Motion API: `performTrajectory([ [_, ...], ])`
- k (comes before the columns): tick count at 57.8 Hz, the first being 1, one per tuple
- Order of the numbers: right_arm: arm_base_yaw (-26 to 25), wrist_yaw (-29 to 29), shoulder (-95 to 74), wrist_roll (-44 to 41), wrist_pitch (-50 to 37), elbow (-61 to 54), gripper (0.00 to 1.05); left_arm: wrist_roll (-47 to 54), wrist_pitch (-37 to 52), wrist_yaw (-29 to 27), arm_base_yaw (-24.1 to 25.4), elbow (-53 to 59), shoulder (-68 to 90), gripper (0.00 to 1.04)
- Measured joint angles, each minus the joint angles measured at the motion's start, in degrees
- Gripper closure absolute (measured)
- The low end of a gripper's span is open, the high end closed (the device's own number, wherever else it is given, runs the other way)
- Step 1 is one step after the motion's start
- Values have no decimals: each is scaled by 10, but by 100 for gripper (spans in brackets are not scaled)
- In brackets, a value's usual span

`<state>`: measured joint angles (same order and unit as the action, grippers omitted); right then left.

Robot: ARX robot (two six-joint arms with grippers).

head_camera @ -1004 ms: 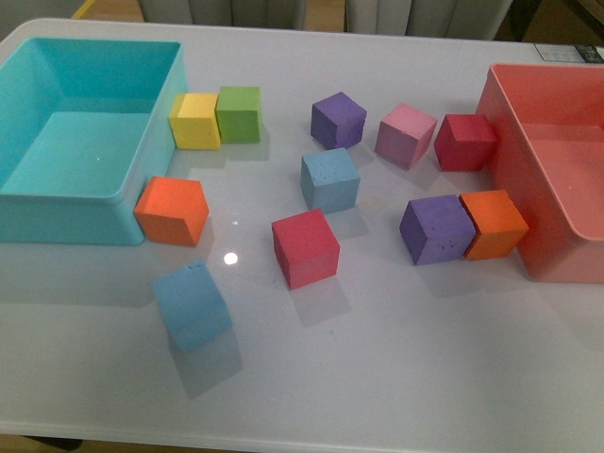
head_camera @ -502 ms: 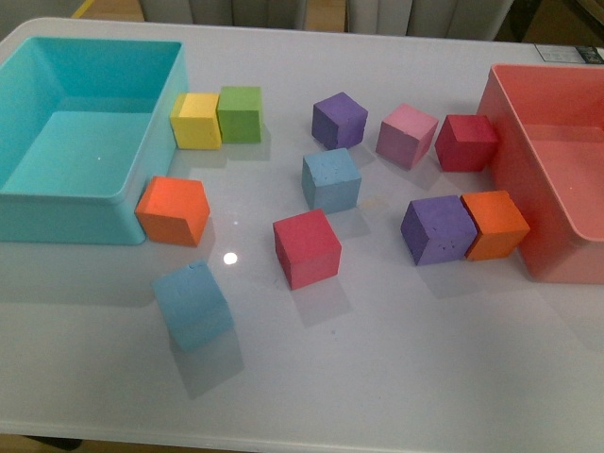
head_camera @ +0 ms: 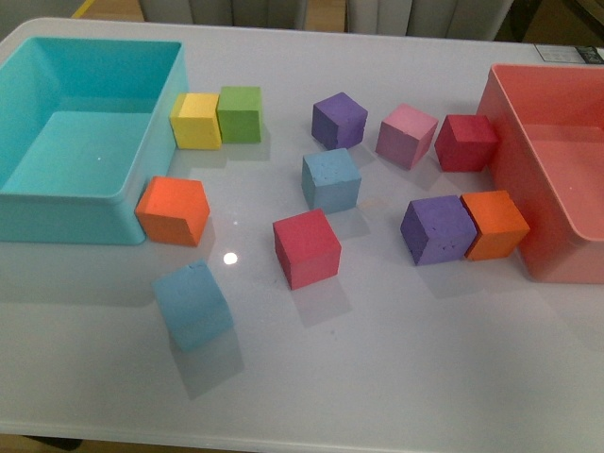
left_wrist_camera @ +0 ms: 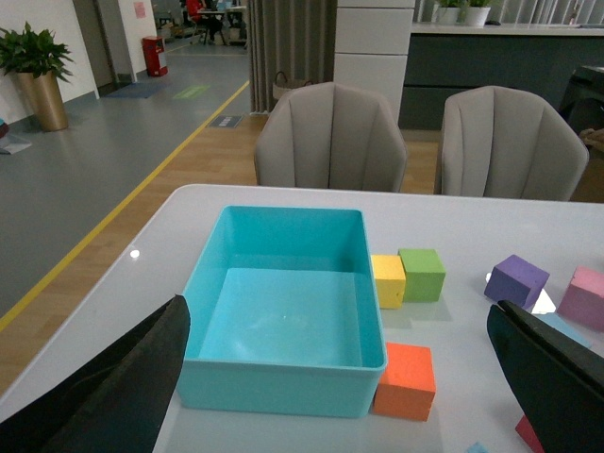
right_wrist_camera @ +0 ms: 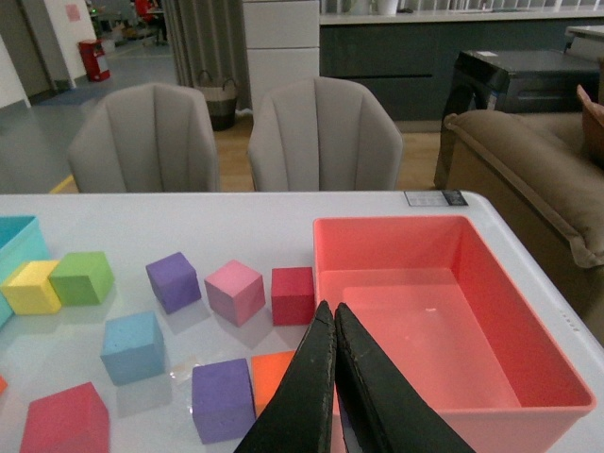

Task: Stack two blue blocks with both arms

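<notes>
Blue block (head_camera: 330, 180) and second blue block (head_camera: 193, 306): well apart, unstacked. Left gripper (left_wrist_camera: 338, 316): spread wide, empty. Right gripper (right_wrist_camera: 333, 319): clenched, empty.

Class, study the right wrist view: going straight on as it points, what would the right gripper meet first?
Probably nothing on the table; the right gripper points level above the coral bin, toward the chairs beyond. Depth is unclear.
</notes>
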<state>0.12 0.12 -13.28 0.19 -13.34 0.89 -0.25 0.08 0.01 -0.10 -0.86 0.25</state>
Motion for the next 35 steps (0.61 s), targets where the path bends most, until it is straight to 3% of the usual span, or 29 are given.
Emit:
performTrajectory([
  [13, 0, 0, 38, 0, 38, 0, 103, 0, 0, 0, 0, 0, 0, 9],
  [18, 0, 0, 106, 0, 123, 0, 103, 0, 0, 0, 0, 0, 0, 9],
  [35, 0, 0, 129, 0, 132, 0, 103, 0, 0, 0, 0, 0, 0, 9],
])
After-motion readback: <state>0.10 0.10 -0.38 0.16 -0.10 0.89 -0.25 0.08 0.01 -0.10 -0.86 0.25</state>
